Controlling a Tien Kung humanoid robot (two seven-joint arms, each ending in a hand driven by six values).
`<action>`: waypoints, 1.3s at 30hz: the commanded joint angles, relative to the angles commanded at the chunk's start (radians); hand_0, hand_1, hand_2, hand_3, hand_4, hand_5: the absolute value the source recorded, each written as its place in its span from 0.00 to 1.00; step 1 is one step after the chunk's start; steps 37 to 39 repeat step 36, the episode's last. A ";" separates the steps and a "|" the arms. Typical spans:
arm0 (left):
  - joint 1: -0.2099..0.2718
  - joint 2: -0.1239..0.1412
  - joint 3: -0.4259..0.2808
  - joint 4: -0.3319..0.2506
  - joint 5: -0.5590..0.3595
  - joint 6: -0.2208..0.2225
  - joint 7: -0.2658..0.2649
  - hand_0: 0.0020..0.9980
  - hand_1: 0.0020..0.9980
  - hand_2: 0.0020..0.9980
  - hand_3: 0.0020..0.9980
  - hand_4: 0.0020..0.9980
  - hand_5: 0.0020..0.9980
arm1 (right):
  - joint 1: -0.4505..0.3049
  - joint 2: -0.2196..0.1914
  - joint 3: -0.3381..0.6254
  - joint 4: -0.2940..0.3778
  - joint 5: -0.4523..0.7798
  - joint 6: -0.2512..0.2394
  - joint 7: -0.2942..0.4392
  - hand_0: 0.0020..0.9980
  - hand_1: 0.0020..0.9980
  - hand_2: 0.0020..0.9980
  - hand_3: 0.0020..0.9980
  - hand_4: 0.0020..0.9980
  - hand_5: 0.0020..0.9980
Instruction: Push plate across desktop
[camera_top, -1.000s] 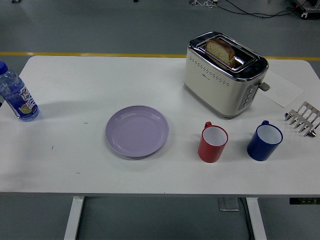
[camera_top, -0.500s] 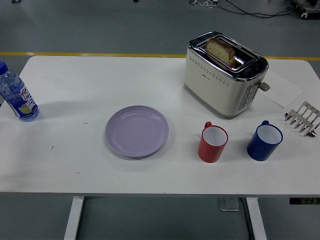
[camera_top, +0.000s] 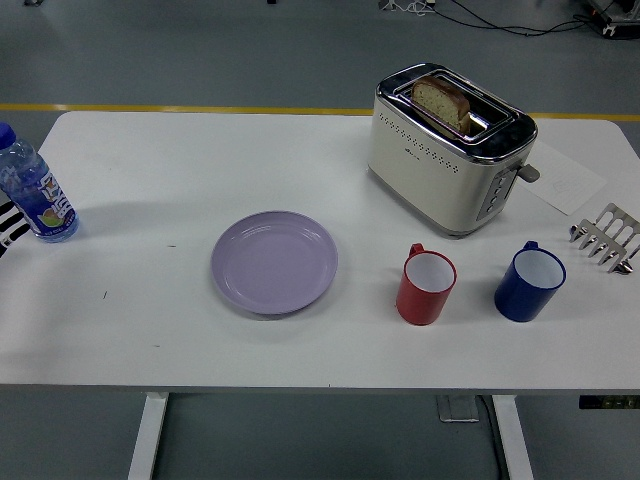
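Observation:
A lilac plate lies flat on the white table, left of the middle and about midway between front and back. A small black-and-white striped piece of my left hand shows at the picture's left edge, just left of the water bottle's lower part and far left of the plate. Most of that hand is out of the picture. My right arm is out of view.
A water bottle with a blue cap stands at the left edge. A cream toaster with bread in it stands at the back right. A red mug, a blue mug and a metal rack stand to the right.
The striped piece of my left hand has come into the picture at the left edge. The plate and the other things have not moved.

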 joint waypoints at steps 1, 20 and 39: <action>0.002 -0.002 0.000 -0.002 0.005 -0.001 0.002 0.62 0.66 0.64 0.63 0.50 1.00 | 0.000 0.000 0.001 0.000 -0.001 0.000 0.000 0.64 0.61 0.64 0.58 0.37 0.15; 0.025 -0.019 0.009 -0.035 0.009 0.004 0.000 0.63 0.66 0.64 0.63 0.51 1.00 | -0.014 0.004 0.008 0.000 -0.012 -0.003 -0.005 0.64 0.61 0.64 0.58 0.37 0.15; 0.024 -0.025 0.028 -0.046 0.006 0.009 -0.010 0.63 0.66 0.65 0.64 0.51 1.00 | -0.014 0.005 0.005 0.000 -0.008 -0.003 -0.003 0.64 0.61 0.64 0.58 0.37 0.15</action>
